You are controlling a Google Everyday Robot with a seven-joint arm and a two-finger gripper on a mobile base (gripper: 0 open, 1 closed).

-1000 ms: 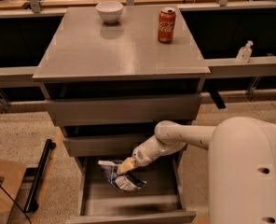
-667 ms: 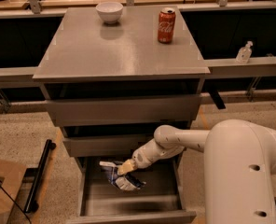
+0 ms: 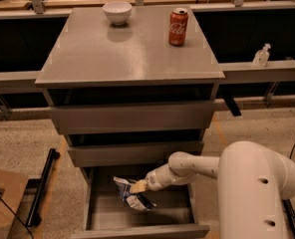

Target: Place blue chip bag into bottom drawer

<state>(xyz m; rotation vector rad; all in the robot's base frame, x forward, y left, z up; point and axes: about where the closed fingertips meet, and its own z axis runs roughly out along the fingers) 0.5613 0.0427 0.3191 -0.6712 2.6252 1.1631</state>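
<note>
The blue chip bag [image 3: 130, 195] hangs inside the open bottom drawer [image 3: 137, 229] of the grey cabinet, over its left half, just above the drawer floor. My gripper [image 3: 137, 186] reaches in from the right on the white arm and is shut on the bag's upper edge. The two grey drawers above are pushed in.
On the cabinet top [image 3: 112, 54] stand a white bowl [image 3: 117, 12] at the back and a red soda can [image 3: 178, 27] at the back right. My white arm housing [image 3: 257, 193] fills the lower right. A black bar [image 3: 42, 188] and a cardboard box [image 3: 3, 198] lie on the floor left.
The gripper with the bag has shifted lower and slightly right inside the drawer; the arm has come down with it.
</note>
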